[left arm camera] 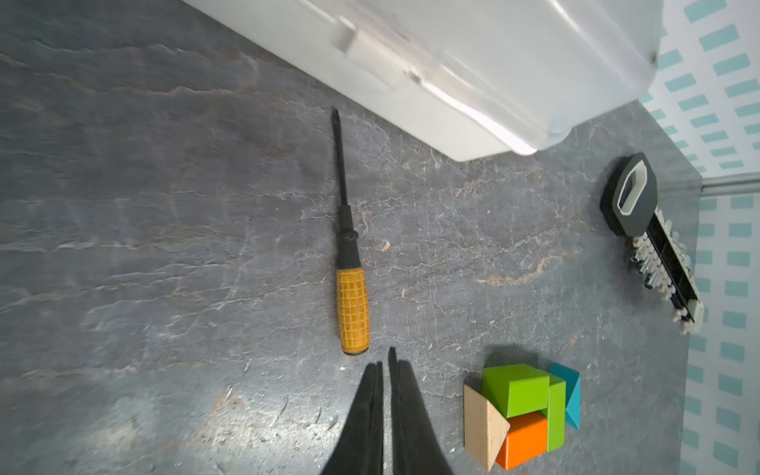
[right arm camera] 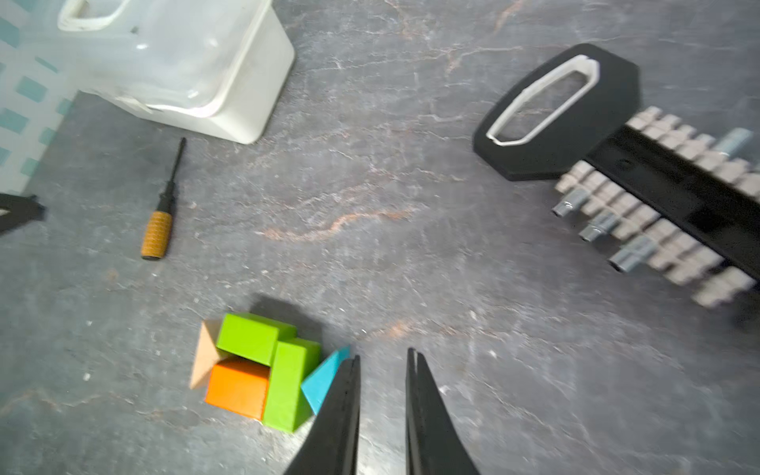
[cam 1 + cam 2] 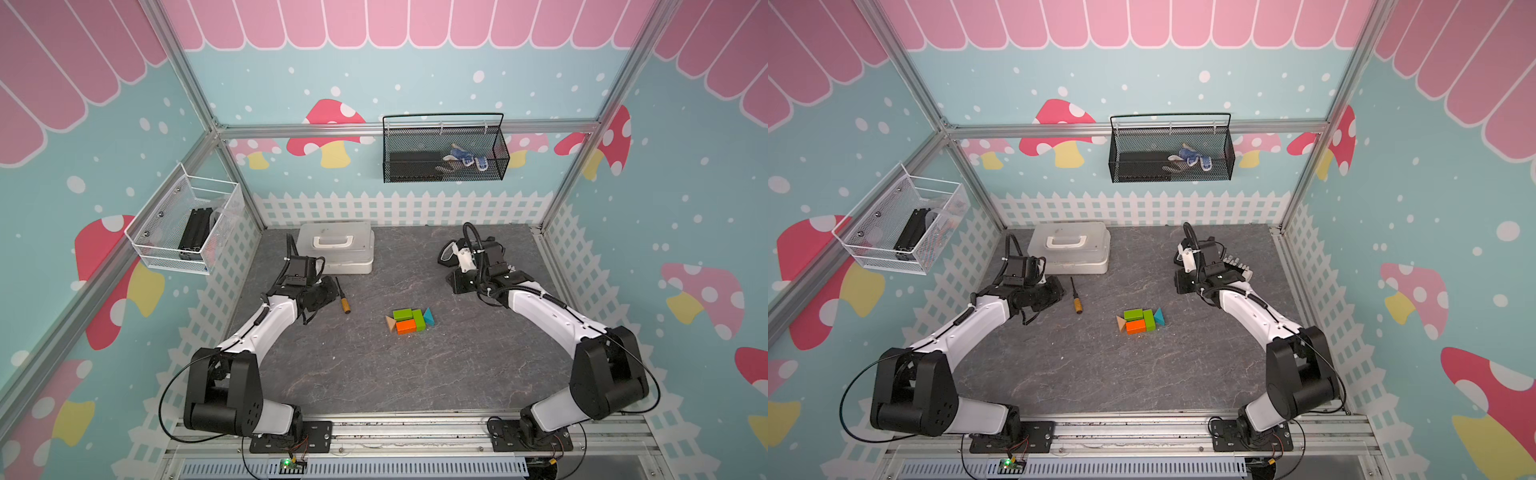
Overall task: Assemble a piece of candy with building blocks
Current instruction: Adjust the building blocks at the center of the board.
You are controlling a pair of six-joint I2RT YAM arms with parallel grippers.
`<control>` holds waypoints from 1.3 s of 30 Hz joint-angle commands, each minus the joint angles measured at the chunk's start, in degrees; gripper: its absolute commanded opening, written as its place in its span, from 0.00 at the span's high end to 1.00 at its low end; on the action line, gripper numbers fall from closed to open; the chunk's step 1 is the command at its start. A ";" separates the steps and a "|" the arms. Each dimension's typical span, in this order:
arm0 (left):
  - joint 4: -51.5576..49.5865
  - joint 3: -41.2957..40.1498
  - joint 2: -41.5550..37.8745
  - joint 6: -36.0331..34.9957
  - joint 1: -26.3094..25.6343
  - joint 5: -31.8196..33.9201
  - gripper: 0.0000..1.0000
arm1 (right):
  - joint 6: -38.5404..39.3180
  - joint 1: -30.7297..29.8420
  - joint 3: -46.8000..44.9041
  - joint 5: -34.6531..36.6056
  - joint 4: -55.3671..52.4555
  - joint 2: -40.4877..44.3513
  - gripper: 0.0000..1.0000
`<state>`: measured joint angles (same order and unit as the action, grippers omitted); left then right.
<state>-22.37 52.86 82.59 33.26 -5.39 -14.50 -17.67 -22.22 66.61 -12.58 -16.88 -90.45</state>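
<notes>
The piece of candy [image 3: 409, 321] lies mid-table in both top views. Its body is a flat green cuboid [image 3: 402, 313], an orange cuboid [image 3: 406, 327] and a second green cuboid [image 3: 419, 320] set crosswise. A tan triangle [image 3: 390, 323] caps the left end and a teal triangle [image 3: 429, 316] the right end. My left gripper [image 1: 385, 357] is shut and empty, left of the blocks [image 1: 522, 411], by the screwdriver's handle. My right gripper [image 2: 383, 354] hangs above the table to the right of the blocks [image 2: 263, 366], jaws a little apart with nothing between them; one finger overlaps the teal triangle in that view.
A yellow-handled screwdriver [image 3: 344, 301] lies left of the blocks. A white lidded box [image 3: 336, 247] stands at the back left. A black key-shaped bit holder [image 2: 617, 164] lies at the back right under the right arm. Wire baskets [image 3: 444, 149] [image 3: 183, 224] hang on the walls.
</notes>
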 commanded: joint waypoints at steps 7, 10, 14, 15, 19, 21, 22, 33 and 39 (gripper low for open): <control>1.70 -0.23 0.41 -2.49 -7.16 -9.78 1.00 | 8.20 -11.53 23.79 -3.69 -15.62 -22.87 0.97; -3.30 3.19 2.18 -3.36 -15.73 -8.53 1.00 | 9.02 -12.71 28.42 -4.28 -18.38 -27.77 0.97; -3.28 2.34 4.43 1.47 -23.95 -9.67 1.00 | 10.12 -12.68 32.36 -6.46 -20.86 -31.97 0.96; -2.70 1.74 4.86 2.67 -24.89 -10.05 1.00 | 10.52 -12.69 33.05 -7.34 -21.37 -32.89 0.96; 3.01 -2.04 5.83 8.31 -27.07 -11.76 1.00 | 11.77 -12.76 34.47 -10.13 -22.66 -35.42 0.95; 5.07 -3.00 6.62 9.97 -27.47 -12.02 1.00 | 12.26 -12.77 34.47 -10.21 -22.84 -36.08 0.95; 5.72 -3.11 7.27 10.21 -27.78 -12.04 1.00 | 12.74 -12.78 34.47 -10.40 -23.07 -36.29 0.95; 10.52 -1.25 15.21 13.05 -29.08 -11.55 1.00 | 16.08 -12.85 33.34 -10.63 -24.95 -36.89 0.94; 11.12 -0.96 15.98 13.50 -29.13 -9.86 1.00 | 16.44 -12.93 32.88 -11.64 -25.00 -37.28 0.94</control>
<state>-12.99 50.52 97.73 45.82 -34.22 -25.82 -3.40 -34.92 100.14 -22.98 -40.38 -126.63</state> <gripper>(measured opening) 0.048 0.064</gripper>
